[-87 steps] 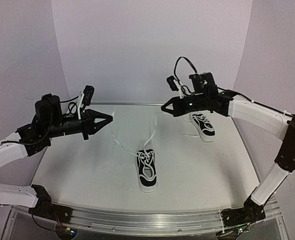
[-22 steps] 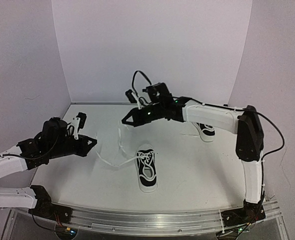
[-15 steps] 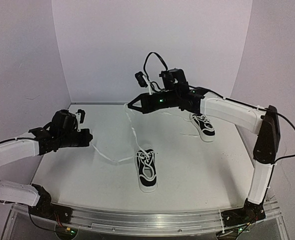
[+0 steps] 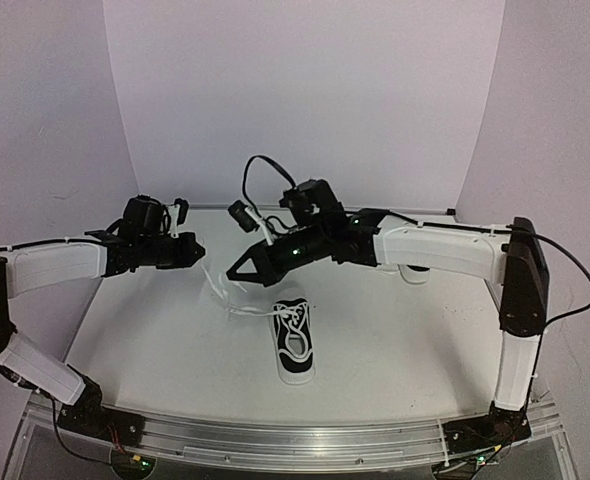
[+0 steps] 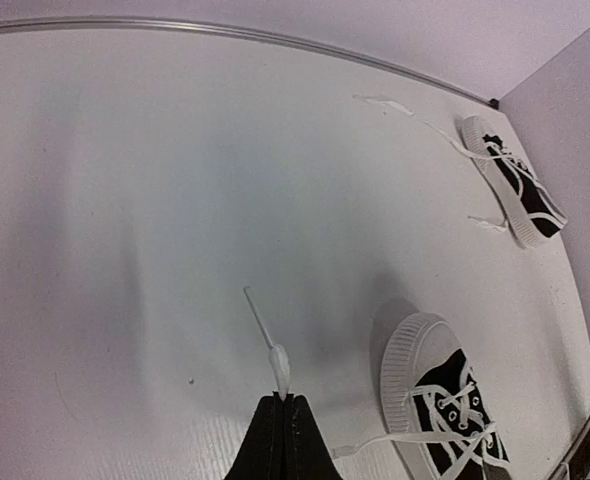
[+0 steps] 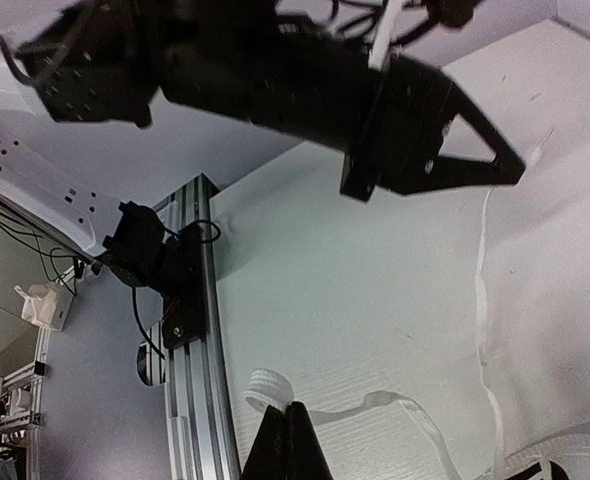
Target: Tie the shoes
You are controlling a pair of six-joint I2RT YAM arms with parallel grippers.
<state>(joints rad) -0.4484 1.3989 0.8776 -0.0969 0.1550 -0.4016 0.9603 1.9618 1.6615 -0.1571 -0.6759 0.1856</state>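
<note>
A smooth white desk (image 4: 395, 350) with a ribbed aluminium rail (image 4: 275, 440) carries both shoes; the near sneaker (image 4: 295, 342), black canvas with a grooved white toe cap, lies at the middle, the far sneaker (image 5: 515, 185) largely hidden behind the right forearm (image 4: 435, 250); the left pincer (image 4: 197, 250) is clenched on a flat lace tip (image 5: 278, 362), the right pincer (image 4: 232, 279) on a lace strand (image 6: 370, 402); since half a second ago both pincers have come close together, the right one lower.

A black sneaker (image 4: 294, 340) lies on the tabletop (image 4: 395, 350). Behind and left of it, the left tool (image 4: 197, 250) and the right tool (image 4: 230, 281) are pinched closed, with its white laces (image 4: 243, 311) stretching toward their tips.
</note>
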